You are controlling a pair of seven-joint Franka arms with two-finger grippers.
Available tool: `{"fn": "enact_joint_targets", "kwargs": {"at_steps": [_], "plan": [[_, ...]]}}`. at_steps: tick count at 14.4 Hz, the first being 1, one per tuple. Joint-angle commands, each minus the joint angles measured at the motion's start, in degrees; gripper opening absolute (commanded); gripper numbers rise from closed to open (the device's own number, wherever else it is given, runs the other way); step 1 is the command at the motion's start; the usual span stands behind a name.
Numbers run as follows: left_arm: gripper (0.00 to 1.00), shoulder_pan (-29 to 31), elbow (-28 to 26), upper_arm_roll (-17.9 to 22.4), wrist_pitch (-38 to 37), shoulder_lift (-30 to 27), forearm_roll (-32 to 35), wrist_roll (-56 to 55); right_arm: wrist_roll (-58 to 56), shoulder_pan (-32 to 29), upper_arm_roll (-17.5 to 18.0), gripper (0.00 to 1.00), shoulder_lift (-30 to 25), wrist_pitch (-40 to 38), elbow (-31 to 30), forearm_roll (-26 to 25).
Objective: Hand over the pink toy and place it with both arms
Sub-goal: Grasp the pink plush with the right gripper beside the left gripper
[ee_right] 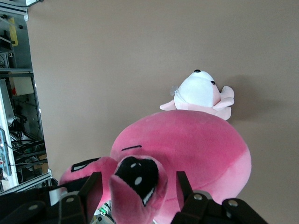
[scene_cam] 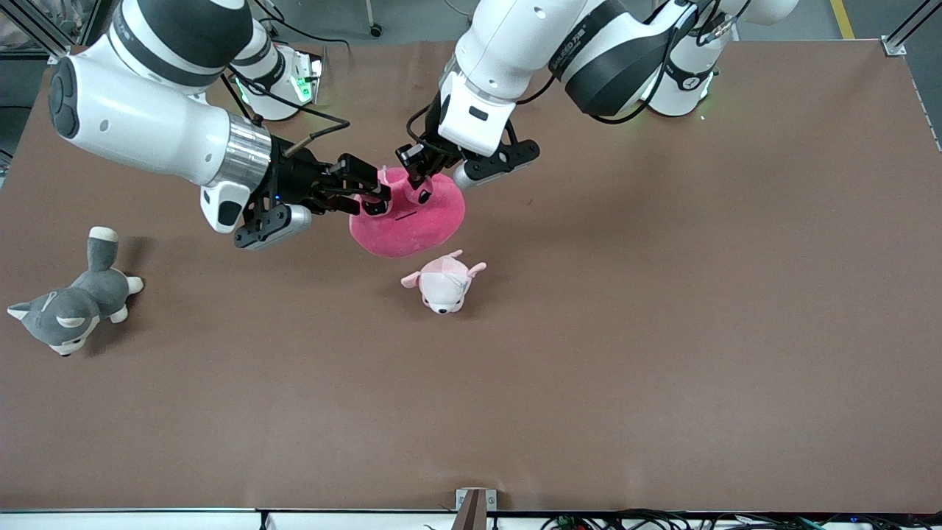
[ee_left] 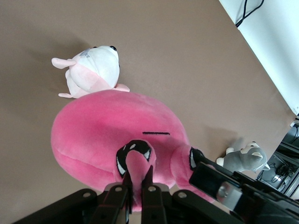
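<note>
The pink toy (scene_cam: 412, 221), a round hot-pink plush with black eyes, hangs high above the middle of the table. My left gripper (scene_cam: 421, 185) is shut on a pinched fold of plush beside one eye; the left wrist view shows this pinch (ee_left: 138, 171) on the toy (ee_left: 117, 126). My right gripper (scene_cam: 374, 200) stands open around the neighbouring lobe with the other eye. In the right wrist view, its fingers (ee_right: 93, 186) flank that lobe with gaps on both sides of the toy (ee_right: 187, 144). The right gripper (ee_left: 219, 182) also shows in the left wrist view.
A small pale pink-and-white puppy plush (scene_cam: 444, 283) lies just nearer the front camera than the pink toy. A grey-and-white husky plush (scene_cam: 70, 305) lies at the right arm's end of the brown table (scene_cam: 662, 294).
</note>
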Motion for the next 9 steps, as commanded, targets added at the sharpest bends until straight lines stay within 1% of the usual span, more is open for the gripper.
{"fn": "enact_joint_targets", "kwargs": {"at_steps": [1, 2, 3, 6, 7, 9], "plan": [[0.00, -0.6, 1.6, 0.6, 0.0, 0.5, -0.5, -0.7, 0.7, 1.1, -0.6, 0.72, 0.3, 0.2, 0.5, -1.1], [0.00, -0.6, 1.6, 0.6, 0.0, 0.5, -0.5, -0.7, 0.8, 1.2, -0.6, 0.70, 0.3, 0.0, 0.4, -1.0], [0.00, -0.6, 1.6, 0.6, 0.0, 0.5, -0.5, -0.7, 0.9, 1.2, -0.6, 0.61, 0.3, -0.3, 0.3, -1.0], [0.00, -0.5, 1.5, 0.7, 0.0, 0.3, -0.5, -0.7, 0.8, 1.6, -0.6, 0.09, 0.3, -0.4, 0.1, -1.1], [0.00, -0.5, 1.5, 0.7, 0.0, 0.3, -0.5, -0.7, 0.8, 1.7, -0.7, 0.03, 0.3, -0.6, 0.2, -1.5], [0.00, -0.5, 1.5, 0.7, 0.0, 0.3, -0.5, -0.7, 0.8, 1.9, -0.6, 0.02, 0.3, -0.6, 0.2, -3.2]]}}
